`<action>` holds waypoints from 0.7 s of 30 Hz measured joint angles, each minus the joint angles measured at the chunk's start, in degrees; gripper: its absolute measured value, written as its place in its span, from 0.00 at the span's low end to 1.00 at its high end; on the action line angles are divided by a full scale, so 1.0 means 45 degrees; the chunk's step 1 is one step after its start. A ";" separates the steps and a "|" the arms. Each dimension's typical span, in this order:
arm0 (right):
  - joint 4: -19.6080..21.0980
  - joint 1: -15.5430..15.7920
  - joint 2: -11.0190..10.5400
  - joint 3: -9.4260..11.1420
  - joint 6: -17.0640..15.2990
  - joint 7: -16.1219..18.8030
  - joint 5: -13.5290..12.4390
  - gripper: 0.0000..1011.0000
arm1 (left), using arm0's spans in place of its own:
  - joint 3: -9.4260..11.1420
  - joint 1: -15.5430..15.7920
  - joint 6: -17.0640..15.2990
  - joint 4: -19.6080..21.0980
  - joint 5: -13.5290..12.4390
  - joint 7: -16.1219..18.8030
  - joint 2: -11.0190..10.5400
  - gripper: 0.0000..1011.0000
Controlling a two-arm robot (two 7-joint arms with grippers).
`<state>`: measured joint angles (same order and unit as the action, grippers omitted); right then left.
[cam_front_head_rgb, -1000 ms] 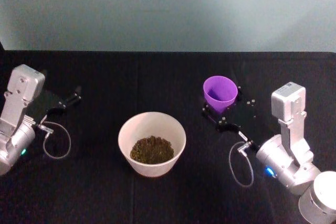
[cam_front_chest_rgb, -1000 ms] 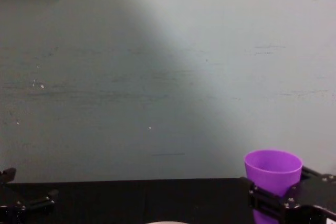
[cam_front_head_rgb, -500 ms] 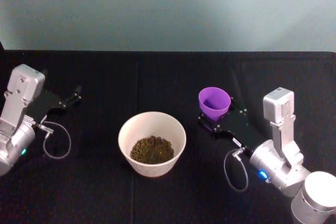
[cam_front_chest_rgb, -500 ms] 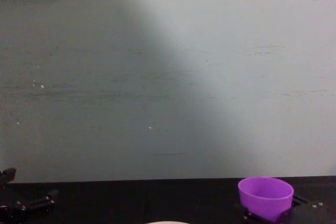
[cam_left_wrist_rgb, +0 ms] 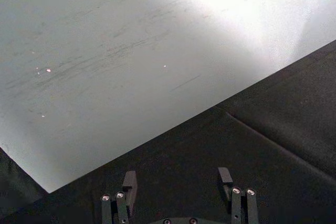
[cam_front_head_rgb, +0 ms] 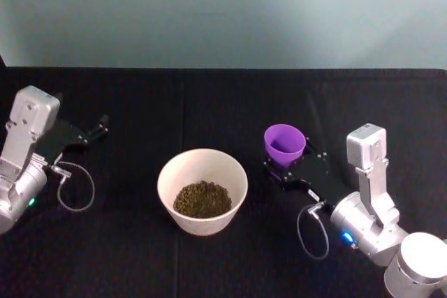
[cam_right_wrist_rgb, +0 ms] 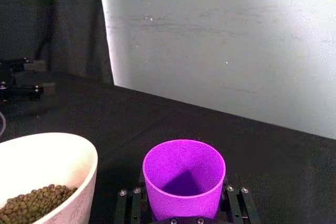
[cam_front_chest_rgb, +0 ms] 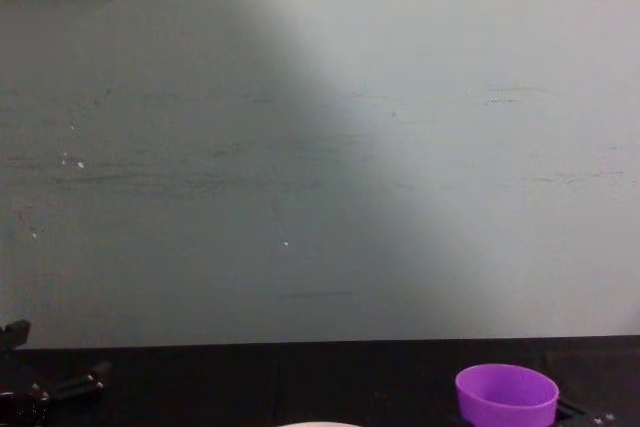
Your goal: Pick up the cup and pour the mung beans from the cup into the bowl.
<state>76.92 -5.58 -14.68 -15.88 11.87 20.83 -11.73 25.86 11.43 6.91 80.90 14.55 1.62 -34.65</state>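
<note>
**Empty-looking cup, full bowl: the release is where it could slip**

The purple cup [cam_front_head_rgb: 284, 144] stands upright at about 3 o'clock from the white bowl [cam_front_head_rgb: 202, 190], near it but apart, and the right claw [cam_front_head_rgb: 285, 166] pinches it low on its body, a finger on each side. In the right wrist view the cup's inside [cam_right_wrist_rgb: 184, 174] looks bare, while the mung beans [cam_front_head_rgb: 202, 199] lie heaped in the bowl, so I judge the pour is done and the cup is being set down.

If the claw opens before the base is flat on the black counter [cam_front_head_rgb: 209, 102], the tapered cup could tip toward the bowl. A sideways drag while pulling away could topple it too.

I cannot see whether the base touches the counter; the claw hides it. The chest view cuts the cup [cam_front_chest_rgb: 507, 394] off below its rim.

The left claw [cam_left_wrist_rgb: 177, 191] is parked at 9 o'clock, spread and holding nothing.
</note>
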 joint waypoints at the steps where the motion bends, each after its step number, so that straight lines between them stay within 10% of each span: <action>1: -0.0072 -0.0015 0.0016 -0.0013 0.0022 0.0000 -0.0001 0.72 | 0.0000 -0.0001 0.0000 0.0000 -0.0001 0.0001 0.0000 0.99; 12: -0.0315 -0.0048 0.0079 -0.0076 0.0150 -0.0002 0.0004 0.73 | 0.0000 0.0000 -0.0001 0.0000 -0.0001 0.0000 0.0000 0.99; 21: -0.0204 0.0026 0.0097 -0.0058 0.0459 -0.0064 0.0062 0.98 | 0.0000 0.0000 0.0000 0.0000 -0.0001 0.0000 0.0000 0.99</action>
<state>76.01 -5.46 -14.25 -16.14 13.93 20.54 -11.46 25.86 11.43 6.91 80.90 14.55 1.62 -34.65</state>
